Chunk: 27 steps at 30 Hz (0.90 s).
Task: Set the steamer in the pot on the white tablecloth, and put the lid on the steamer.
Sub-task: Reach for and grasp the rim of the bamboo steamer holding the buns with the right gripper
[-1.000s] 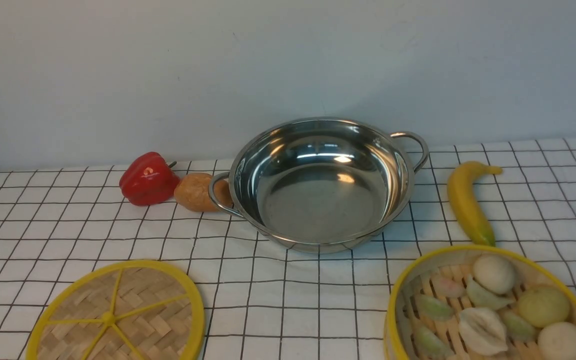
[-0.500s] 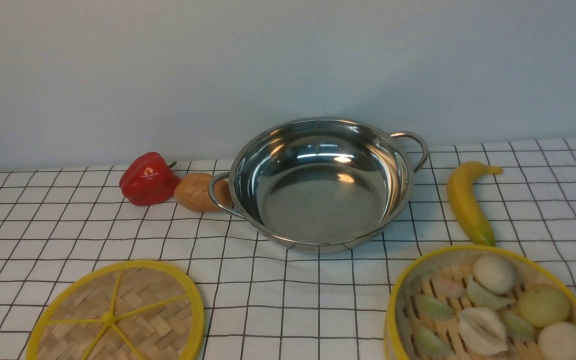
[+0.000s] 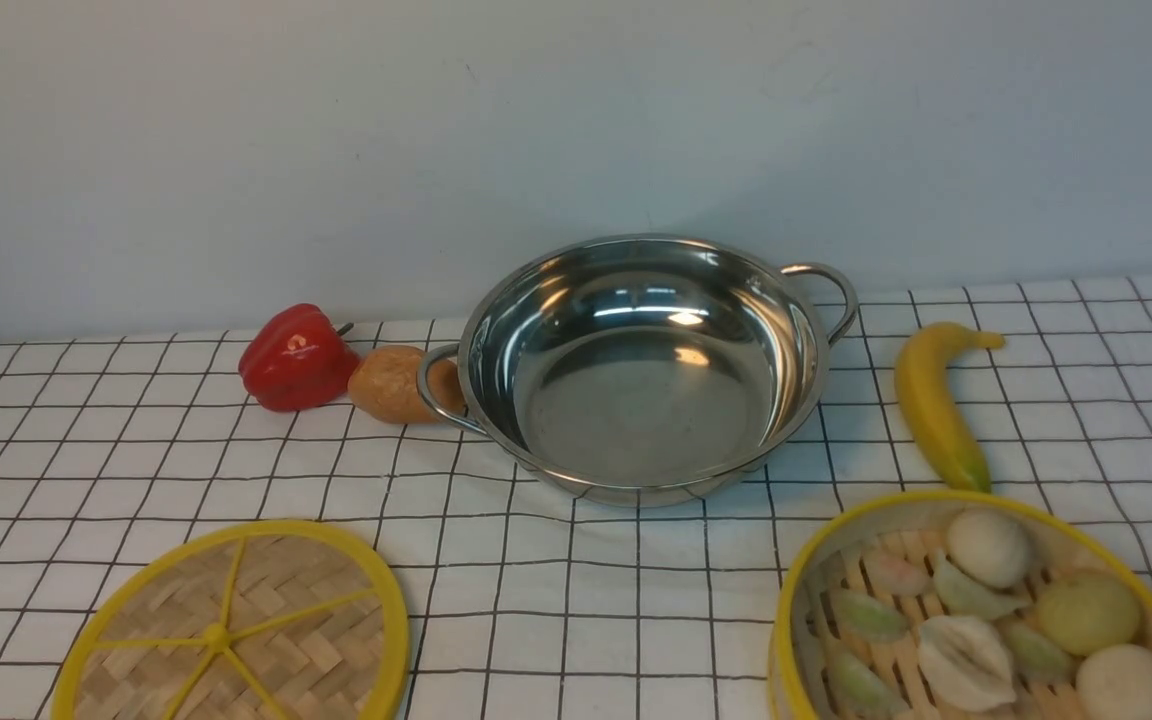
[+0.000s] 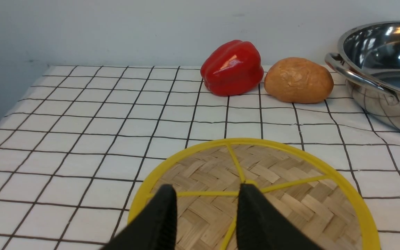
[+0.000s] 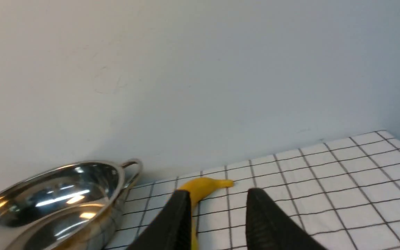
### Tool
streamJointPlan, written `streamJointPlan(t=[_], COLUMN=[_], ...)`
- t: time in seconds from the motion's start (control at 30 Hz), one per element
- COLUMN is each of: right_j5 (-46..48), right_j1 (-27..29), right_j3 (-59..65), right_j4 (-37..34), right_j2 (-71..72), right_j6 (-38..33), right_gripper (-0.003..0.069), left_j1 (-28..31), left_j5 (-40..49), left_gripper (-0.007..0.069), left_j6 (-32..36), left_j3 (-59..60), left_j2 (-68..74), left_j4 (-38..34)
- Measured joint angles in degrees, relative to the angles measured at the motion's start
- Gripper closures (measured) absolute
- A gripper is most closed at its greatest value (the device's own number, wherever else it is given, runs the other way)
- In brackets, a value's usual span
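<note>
Left gripper (image 4: 207, 190): black fingers parted, nothing between them, held up on the near side of the flat round woven-bamboo lid with yellow rim and spokes (image 4: 283, 187), well short of its hub. Right gripper (image 5: 219, 192): fingers likewise apart and empty, pointing toward the far wall. Item one, round bamboo-slat steamer with yellow plastic rim (image 3: 784, 630): near right corner of the white grid-lined tablecloth (image 3: 136, 450), outside the pot, loaded with pale buns and dumplings, partly cut off by the picture's edge. Likely light and stiff, but the contents sit loose; best pinched at the rim wall and carried level, or the buns may roll. Item two, the lid: near left, flat on the cloth. Probably very light; lying flush, its edge offers little purchase, so the hub or a spoke looks the better hold. Item three, wide shiny stainless-steel pot with two loop handles (image 3: 641, 400): centre, far side, empty; slick metal that could slide on cloth if nudged. Sundries: red bell pepper (image 3: 296, 358) and brown bread roll (image 3: 391, 383) far left, the roll just beside a pot handle; yellow banana (image 3: 931, 405) right of the pot. Front view shows the steamer but neither gripper; left wrist view alone shows fingers on the near side of the lid; right wrist view shows pot and banana, no steamer.
</note>
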<state>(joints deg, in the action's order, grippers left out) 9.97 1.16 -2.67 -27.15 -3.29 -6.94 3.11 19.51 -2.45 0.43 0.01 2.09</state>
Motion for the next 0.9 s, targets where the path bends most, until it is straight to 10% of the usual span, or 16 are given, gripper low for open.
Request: streamJointPlan(t=[0.53, 0.9], right_j5=[54.9, 60.2], right_j1=[-1.6, -2.2], right_j3=[-31.0, -41.5], right_j4=[-10.7, -18.3], right_j2=[-23.7, -39.9], right_j6=[-11.8, -16.7], right_gripper=[0.0416, 0.0416], left_j1=[0.0, 0.0], left_j5=[0.0, 0.0], left_gripper=[0.0382, 0.0382], left_j6=[0.0, 0.0], left_j3=[0.0, 0.0], left_j2=[0.0, 0.0], left_j4=[0.0, 0.0])
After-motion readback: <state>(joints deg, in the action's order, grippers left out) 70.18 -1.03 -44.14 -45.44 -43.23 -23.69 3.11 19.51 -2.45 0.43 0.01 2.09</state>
